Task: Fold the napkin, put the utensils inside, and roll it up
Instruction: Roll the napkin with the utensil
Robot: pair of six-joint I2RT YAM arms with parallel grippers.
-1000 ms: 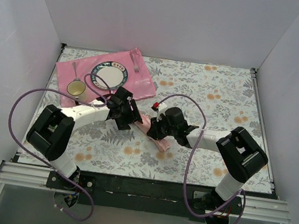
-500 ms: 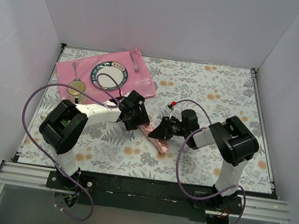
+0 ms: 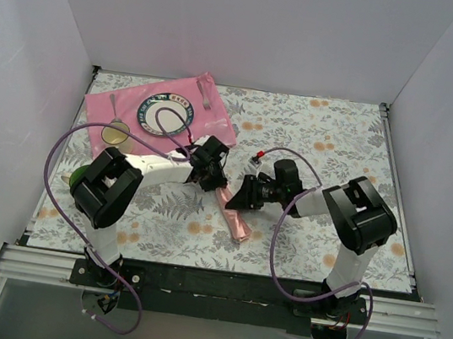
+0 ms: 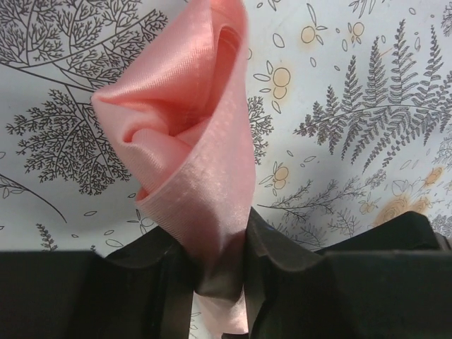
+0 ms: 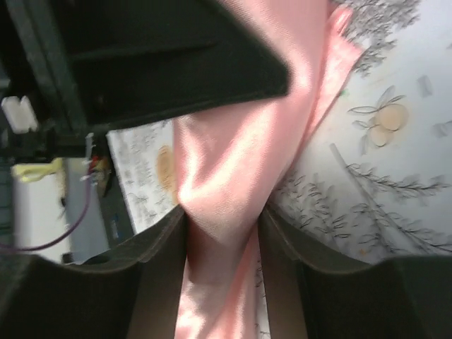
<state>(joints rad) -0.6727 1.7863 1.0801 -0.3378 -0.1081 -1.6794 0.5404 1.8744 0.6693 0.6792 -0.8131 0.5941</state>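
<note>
Napkin (image 3: 235, 216) roll on the table (image 3: 323, 150), pinched at both ends.
Left gripper (image 4: 215, 244), wider a second ago, now clamps one end; right gripper (image 5: 222, 226) squeezes the other. The roll lies steeper than before.

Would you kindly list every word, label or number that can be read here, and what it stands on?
No text can be read in any view.
On the plate rim: marks too small to tell whether they are lettering.
On the napkin and tablecloth: no writing.
</note>
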